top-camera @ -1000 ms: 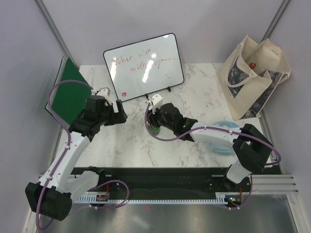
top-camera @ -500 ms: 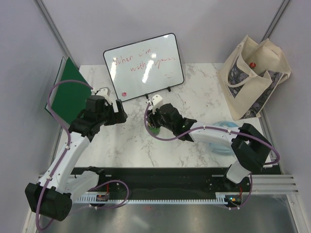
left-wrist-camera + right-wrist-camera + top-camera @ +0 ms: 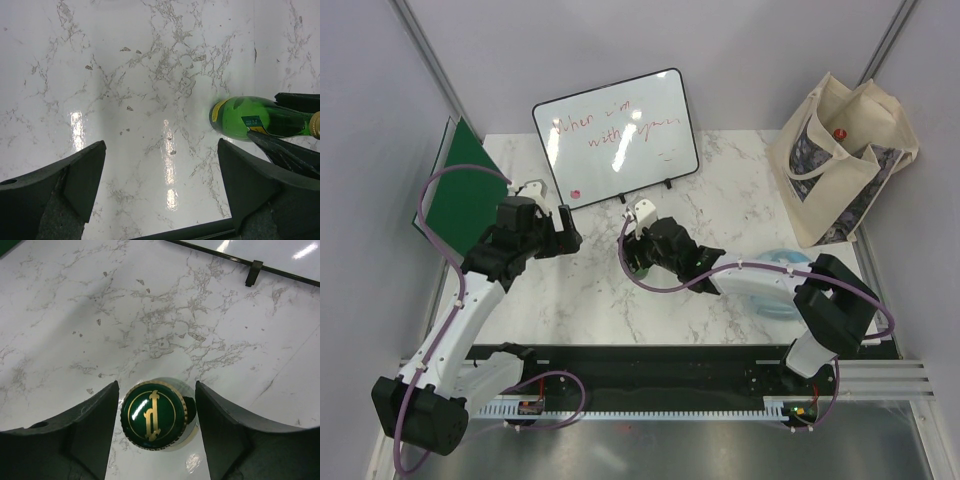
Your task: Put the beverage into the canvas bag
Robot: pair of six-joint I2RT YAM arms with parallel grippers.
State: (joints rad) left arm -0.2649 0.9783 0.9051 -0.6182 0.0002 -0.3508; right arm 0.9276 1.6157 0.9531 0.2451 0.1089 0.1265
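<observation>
Straddling green bottle [image 3: 250,117] cap, right hand [image 3: 156,390] parted, seemingly clear; left hand [image 3: 161,145] spread

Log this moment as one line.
left gripper open | right gripper open astride green bottle | green bottle upright on table | canvas bag apart, far right

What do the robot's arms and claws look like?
The left arm and right arm are white tubes with chunky black joints. A purple cable loops along each. The left claw and right claw each have two thick, dark wedge-shaped fingers.
</observation>
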